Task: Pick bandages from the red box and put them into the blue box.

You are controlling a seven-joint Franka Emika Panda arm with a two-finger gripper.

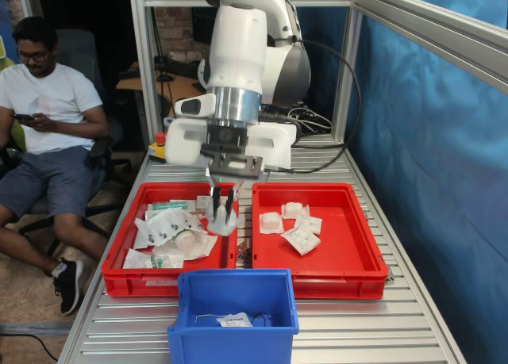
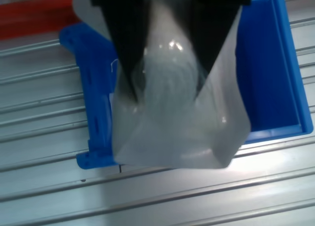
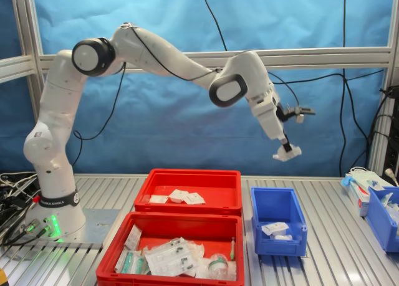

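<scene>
My gripper [image 1: 222, 208] is shut on a bandage [image 1: 222, 223], a flat white packet that hangs from the black fingers [image 2: 125, 44]. In the second exterior view the gripper [image 3: 283, 143] holds the bandage [image 3: 288, 153] high above the blue box [image 3: 274, 190]. In the wrist view the bandage [image 2: 182, 132] hangs over the blue box [image 2: 275, 63]. A packet [image 1: 234, 319] lies inside the blue box [image 1: 230, 344]. The red box [image 1: 349, 249] holds four small white packets [image 1: 300, 239]. It also shows in the second exterior view [image 3: 218, 185].
A second red tray [image 1: 127, 282] with crumpled clear wrappers [image 1: 171, 229] stands beside the red box. A man [image 1: 48, 118] sits at the first exterior view's left. Another blue bin [image 3: 383, 214] and a carton [image 3: 361, 186] stand at the second exterior view's right. Aluminium posts frame the table.
</scene>
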